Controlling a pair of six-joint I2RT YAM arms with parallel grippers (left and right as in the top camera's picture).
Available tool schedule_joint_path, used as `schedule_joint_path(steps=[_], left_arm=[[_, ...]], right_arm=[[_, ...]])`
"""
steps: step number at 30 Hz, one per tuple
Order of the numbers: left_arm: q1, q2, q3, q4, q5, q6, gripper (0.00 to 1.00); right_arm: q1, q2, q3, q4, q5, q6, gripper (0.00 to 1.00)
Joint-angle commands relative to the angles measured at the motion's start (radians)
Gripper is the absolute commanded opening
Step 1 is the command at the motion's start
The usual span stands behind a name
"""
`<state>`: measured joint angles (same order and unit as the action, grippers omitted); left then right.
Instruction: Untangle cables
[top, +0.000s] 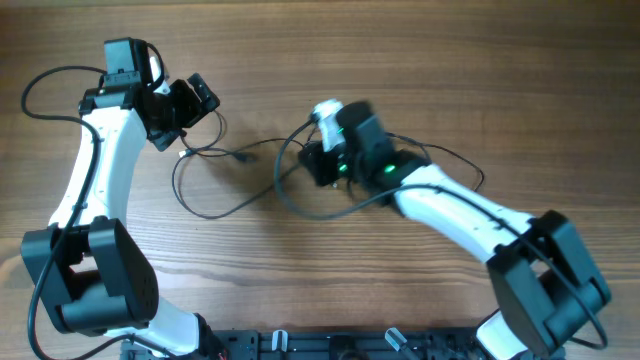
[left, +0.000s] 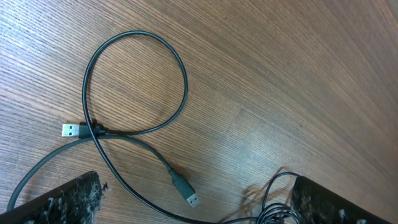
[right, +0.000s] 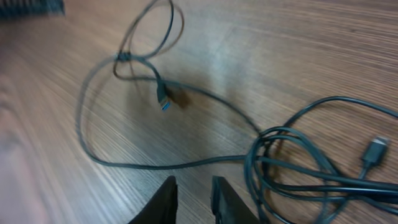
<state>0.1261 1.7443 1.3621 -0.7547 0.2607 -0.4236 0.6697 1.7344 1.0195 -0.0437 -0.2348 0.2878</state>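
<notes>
Thin black cables (top: 200, 213) lie in loose loops on the wooden table between the arms. In the left wrist view one cable (left: 185, 87) forms a round loop crossing itself beside a USB plug (left: 70, 130); a second plug (left: 186, 190) lies lower. My left gripper (left: 193, 202) stands wide open above them with nothing between its fingers, and a thin coiled bundle (left: 273, 208) lies on the table well below its right finger. My right gripper (right: 194, 186) hovers low with a narrow empty gap between its fingers, just left of a cable bundle (right: 280, 168). In the overhead view it (top: 320, 165) is over that tangle.
Wooden table (top: 450, 60) all around. A small plug (right: 373, 151) lies at the right of the bundle, and another plug (right: 163, 99) farther out. The arms' bases and a dark rail (top: 330, 345) are at the near edge.
</notes>
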Motion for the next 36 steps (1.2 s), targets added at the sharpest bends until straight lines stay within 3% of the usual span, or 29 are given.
schedule_joint_path(steps=[1, 7, 13, 22, 27, 29, 30, 32, 34, 36], left_arm=[[0.003, -0.021, -0.006, 0.003, 0.015, 0.017, 1.0], [0.003, -0.021, -0.006, 0.003, 0.015, 0.017, 1.0], [0.003, -0.021, -0.006, 0.003, 0.015, 0.017, 1.0], [0.003, -0.021, -0.006, 0.003, 0.015, 0.017, 1.0], [0.003, -0.021, -0.006, 0.003, 0.015, 0.017, 1.0], [0.003, -0.021, -0.006, 0.003, 0.015, 0.017, 1.0], [0.003, -0.021, -0.006, 0.003, 0.015, 0.017, 1.0], [0.003, -0.021, -0.006, 0.003, 0.015, 0.017, 1.0], [0.003, -0.021, -0.006, 0.003, 0.015, 0.017, 1.0], [0.003, -0.021, -0.006, 0.003, 0.016, 0.017, 1.0]], right_arm=[[0.076, 0.042, 0.005, 0.006, 0.28, -0.125, 0.26], [0.141, 0.045, 0.026, -0.005, 0.333, -0.263, 0.31], [0.142, 0.046, 0.257, -0.354, 0.323, -0.277, 0.42], [0.129, 0.177, 0.642, -0.773, 0.255, -0.279, 0.47], [0.125, 0.328, 0.656, -0.806, 0.256, -0.279, 0.5], [0.125, 0.36, 0.656, -0.806, 0.256, -0.254, 0.63], [0.125, 0.37, 0.656, -0.806, 0.255, -0.25, 0.64], [0.125, 0.372, 0.655, -0.806, 0.256, -0.251, 0.6], [0.125, 0.372, 0.655, -0.796, 0.269, -0.257, 0.45], [0.125, 0.372, 0.653, -0.783, 0.271, -0.262, 0.37]])
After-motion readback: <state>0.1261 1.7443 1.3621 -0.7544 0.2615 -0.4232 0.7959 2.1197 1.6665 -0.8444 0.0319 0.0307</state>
